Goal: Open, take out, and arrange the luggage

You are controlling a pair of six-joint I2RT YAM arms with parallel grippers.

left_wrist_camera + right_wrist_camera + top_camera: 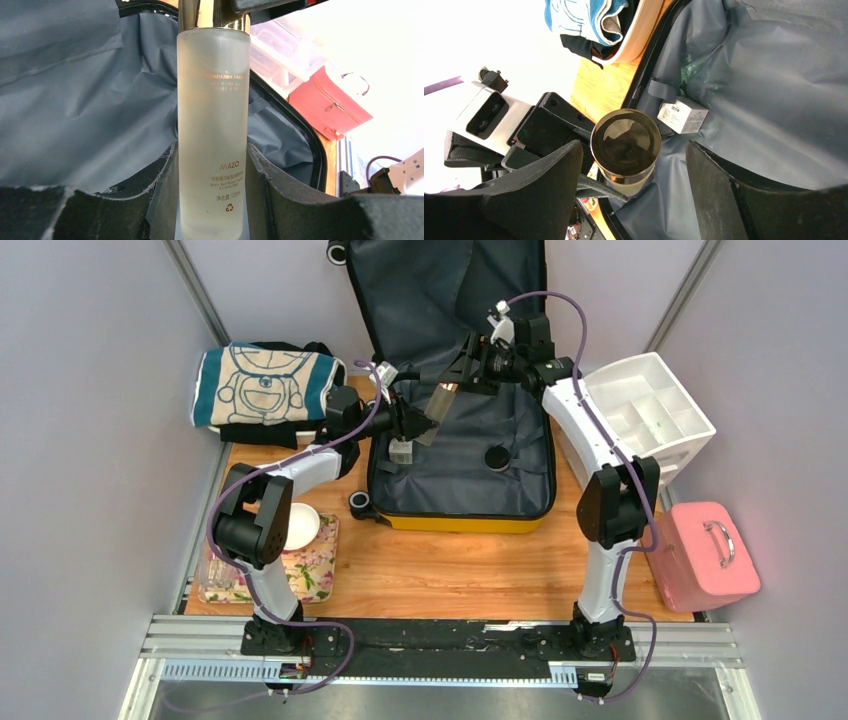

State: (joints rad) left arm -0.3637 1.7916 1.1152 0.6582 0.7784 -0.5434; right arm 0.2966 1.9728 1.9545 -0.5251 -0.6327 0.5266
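Left jaws: clenched on the lower body of the frosted MAZO bottle (213,135). Right jaws: released, standing either side of the bottle's cap without touching it. The open luggage (450,480) lies beneath both jaws.

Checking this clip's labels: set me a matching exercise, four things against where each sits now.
1 frosted glass bottle; 2 small white cardboard box; 3 pink hard case; 4 white round bowl.
A on the floral tray; B held in the left gripper; C on the grey lining of the yellow suitcase; D right of the wooden table.
Pairs: 1-B, 2-C, 3-D, 4-A.
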